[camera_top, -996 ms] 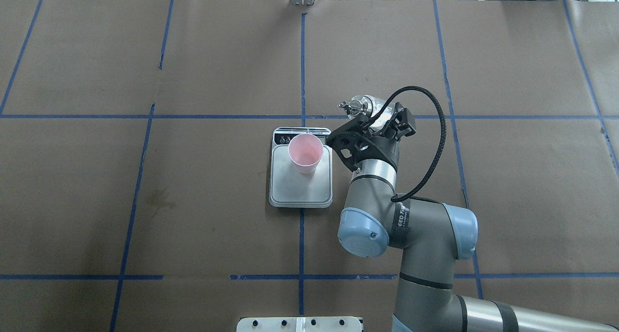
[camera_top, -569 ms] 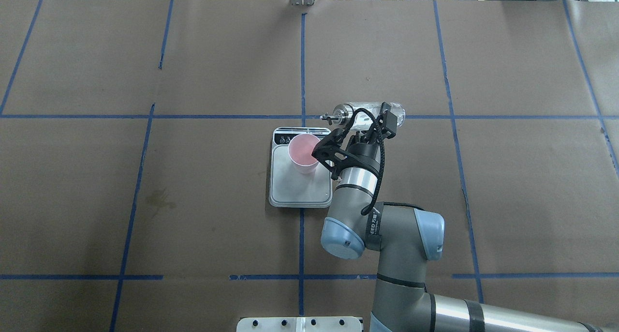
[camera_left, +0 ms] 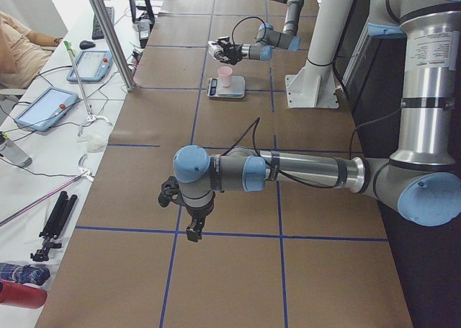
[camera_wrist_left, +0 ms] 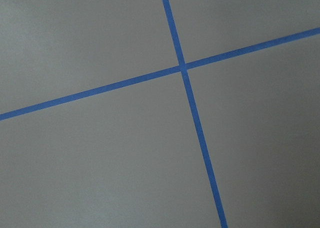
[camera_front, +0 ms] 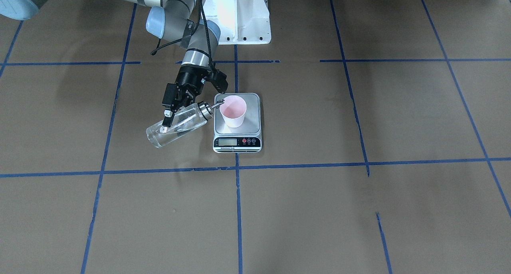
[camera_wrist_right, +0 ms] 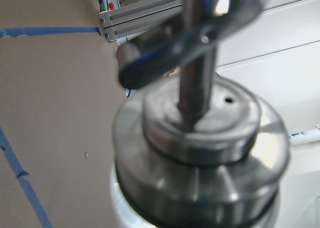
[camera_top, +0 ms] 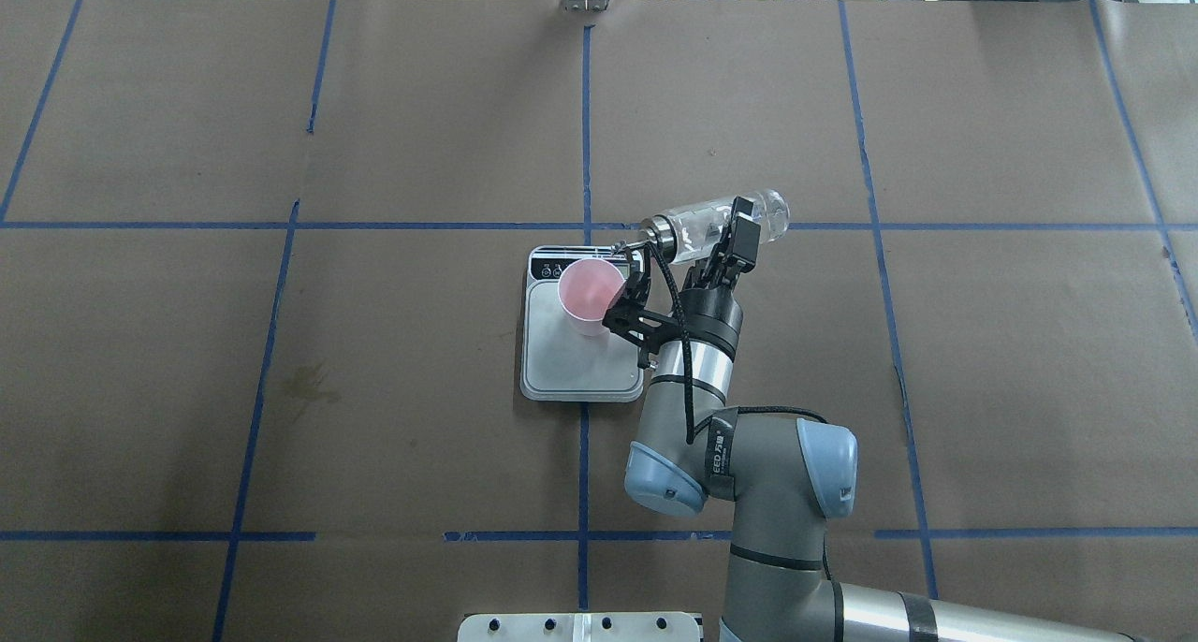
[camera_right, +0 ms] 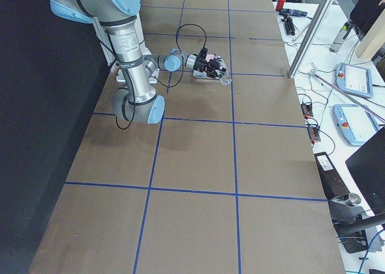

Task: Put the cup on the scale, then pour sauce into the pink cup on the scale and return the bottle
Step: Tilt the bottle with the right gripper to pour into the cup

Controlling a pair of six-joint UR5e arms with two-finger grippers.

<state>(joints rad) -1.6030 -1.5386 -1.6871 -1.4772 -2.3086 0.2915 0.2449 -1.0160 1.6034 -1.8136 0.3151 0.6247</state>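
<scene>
The pink cup [camera_top: 590, 296] stands upright on the far part of the scale [camera_top: 580, 371], whose black display strip [camera_front: 237, 141] faces the operators' side. My right gripper [camera_top: 728, 238] is shut on the clear glass bottle [camera_top: 697, 223] around its body and holds it tipped almost level. The bottle's silver spout [camera_front: 217, 103] points at the cup's [camera_front: 233, 110] rim. The sauce is colourless, and I see no stream. The right wrist view is filled by the blurred silver cap [camera_wrist_right: 200, 153]. My left gripper [camera_left: 193, 231] hangs over bare table far from the scale; I cannot tell if it is open.
The robot's white base [camera_front: 237, 14] stands behind the scale. Blue tape lines [camera_wrist_left: 182, 67] cross the brown table cover. Tablets and cables lie on the operators' bench [camera_left: 43, 108], and a person sits at its far end.
My right arm has carried the bottle left towards the cup and tipped it further, so the spout now reaches the cup's rim. Cup and scale have not moved.
</scene>
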